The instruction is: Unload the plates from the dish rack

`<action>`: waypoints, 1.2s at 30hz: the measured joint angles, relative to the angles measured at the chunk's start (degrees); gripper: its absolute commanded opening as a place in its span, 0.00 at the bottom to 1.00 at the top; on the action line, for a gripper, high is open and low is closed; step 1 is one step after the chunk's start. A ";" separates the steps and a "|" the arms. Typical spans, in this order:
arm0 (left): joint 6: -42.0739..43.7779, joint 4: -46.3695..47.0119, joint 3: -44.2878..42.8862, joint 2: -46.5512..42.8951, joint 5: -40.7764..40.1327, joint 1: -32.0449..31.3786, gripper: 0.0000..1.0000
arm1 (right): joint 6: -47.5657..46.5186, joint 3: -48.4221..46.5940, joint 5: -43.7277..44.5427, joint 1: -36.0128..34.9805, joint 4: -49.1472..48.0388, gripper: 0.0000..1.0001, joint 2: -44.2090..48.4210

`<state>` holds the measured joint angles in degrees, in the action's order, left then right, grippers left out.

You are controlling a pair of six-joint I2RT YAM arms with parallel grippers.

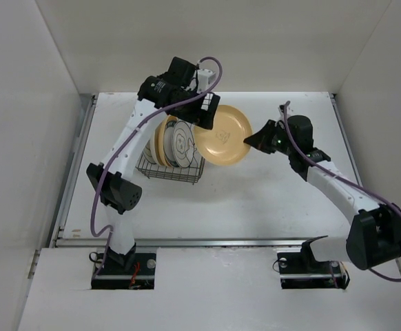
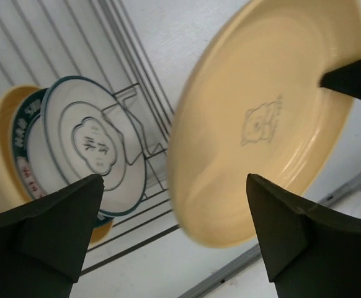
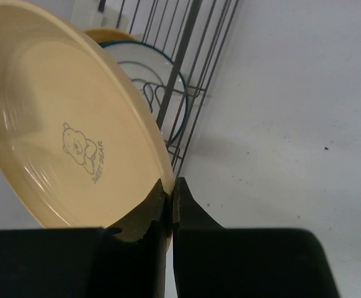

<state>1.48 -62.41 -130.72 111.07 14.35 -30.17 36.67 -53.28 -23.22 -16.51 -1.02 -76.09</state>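
On the left half of the white surface (image 1: pixel 269 200) sits the dish rack (image 1: pixel 167 176), a dark wire basket. The plates in it (image 1: pixel 165 143) stand on edge between the tines, packed in a row that runs left to right. Plain tan ones are near the left end, just right of a whitish one. At the right end is a white plate with a blue-green rim (image 2: pixel 93 146), its centre mark facing right, out of the rack.

Above the rack's far right corner hangs the left pincer (image 1: pixel 205 118), at the end of an arm arched over the basket. Its two dark fingers (image 2: pixel 50 223) are spread wide, and nothing is clamped between them. In the left wrist view the lifted plate shows in the gap between them, and contact with either finger cannot be made out there.

That tan plate (image 1: pixel 224 138) is up off the surface, just right of the rack, its left edge over the rack's right side in the top view. It is tilted, with its hollow face turned up and toward the near edge. A small bear drawing (image 3: pixel 75 144) with a line of lettering shows on that face. The plate spans from one pincer to the other.

At its right edge the right pincer (image 3: pixel 170 189) is pinched narrow on the rim, one finger on each face, and it alone holds the plate.
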 measured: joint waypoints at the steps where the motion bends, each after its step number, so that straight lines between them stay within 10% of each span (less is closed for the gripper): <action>1: -0.33 0.00 0.00 -0.33 -1.49 -0.04 1.00 | 1.14 0.00 2.14 0.15 0.48 0.00 0.66; 8: -2.40 1.70 5.57 -8.26 -17.92 1.88 0.99 | 9.16 -0.59 18.40 1.81 6.51 0.00 4.81; 15: -5.88 1.92 14.14 -17.64 -26.56 17.70 0.51 | 18.16 -0.94 31.26 7.69 14.88 0.00 4.48; 27: -4.48 -1.81 32.52 -14.03 -19.89 24.90 0.49 | 24.44 2.78 33.16 11.21 15.87 0.01 -10.36; 36: -3.52 -0.72 34.62 -7.17 -16.68 25.38 0.46 | 21.84 2.43 32.89 11.21 15.23 0.62 -12.66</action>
<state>-2.04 -63.13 -96.09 103.90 -2.33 -4.80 58.50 -50.85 9.67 -5.30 14.22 -88.75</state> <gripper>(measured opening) 0.480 0.571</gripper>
